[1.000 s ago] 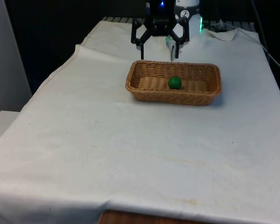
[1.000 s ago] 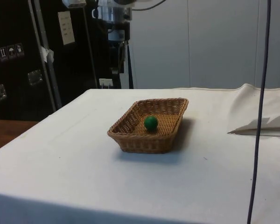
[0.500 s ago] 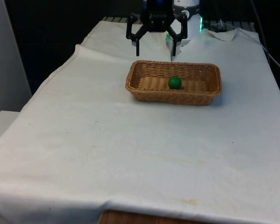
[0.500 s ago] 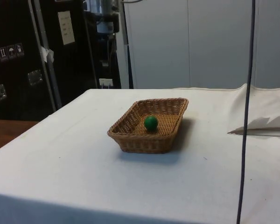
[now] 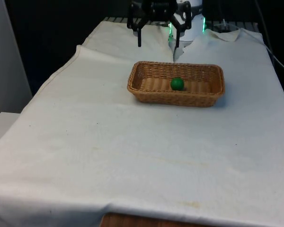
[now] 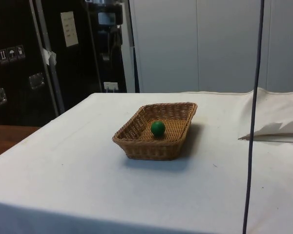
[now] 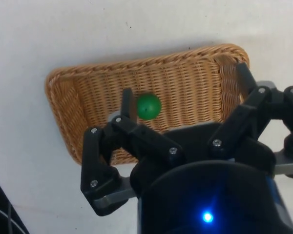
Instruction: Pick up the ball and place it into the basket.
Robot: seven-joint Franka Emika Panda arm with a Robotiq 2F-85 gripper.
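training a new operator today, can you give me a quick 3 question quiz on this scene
1. True or false: the green ball lies inside the wicker basket.
2. Multiple choice: the gripper is (a) shut on the ball, (b) open and raised high above the basket, (c) resting on the basket's floor.
3. Fill in: the basket stands on a white ____.

Key
1. True.
2. b: its jaws stand apart and hold nothing.
3. cloth.

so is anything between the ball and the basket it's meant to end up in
Nothing visible. The green ball already lies inside the wicker basket, on its floor. The gripper hangs open high above the basket, holding nothing.
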